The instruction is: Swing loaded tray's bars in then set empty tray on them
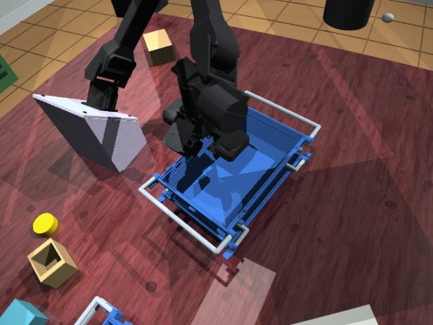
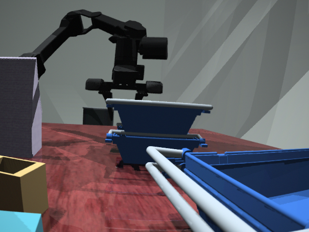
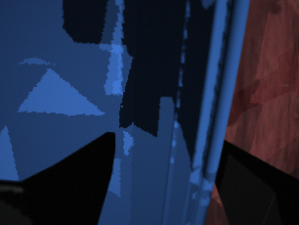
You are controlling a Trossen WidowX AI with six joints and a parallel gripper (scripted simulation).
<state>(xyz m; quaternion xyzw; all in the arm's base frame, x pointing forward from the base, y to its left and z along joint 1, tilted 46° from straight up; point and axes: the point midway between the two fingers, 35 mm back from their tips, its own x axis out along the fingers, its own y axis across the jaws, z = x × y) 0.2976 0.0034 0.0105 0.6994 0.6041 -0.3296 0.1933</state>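
The empty blue tray (image 1: 225, 176) (image 2: 155, 120) (image 3: 59, 157) is above the lower blue tray (image 1: 228, 255) (image 2: 155, 151), its base at the height of the lower tray's near wire bar (image 2: 160, 135). It looks nearly level, its rim a little lower at the right in the exterior view. Its own bars stick out past its ends. The lower bars lie across the lower tray's top; the load is hidden. My gripper (image 1: 209, 155) (image 3: 162, 143) is open, its fingers apart on either side of the upper tray's long wall, one inside and one outside.
A tall pale box (image 1: 116, 141) (image 2: 17, 108) stands left of the trays. Another blue tray (image 2: 225, 176) with pale bars is in the foreground. A hollow wooden box (image 1: 56, 269), a yellow disc (image 1: 46, 224), a cyan block (image 1: 24, 314) and a wooden block (image 1: 159, 47) also stand on the table.
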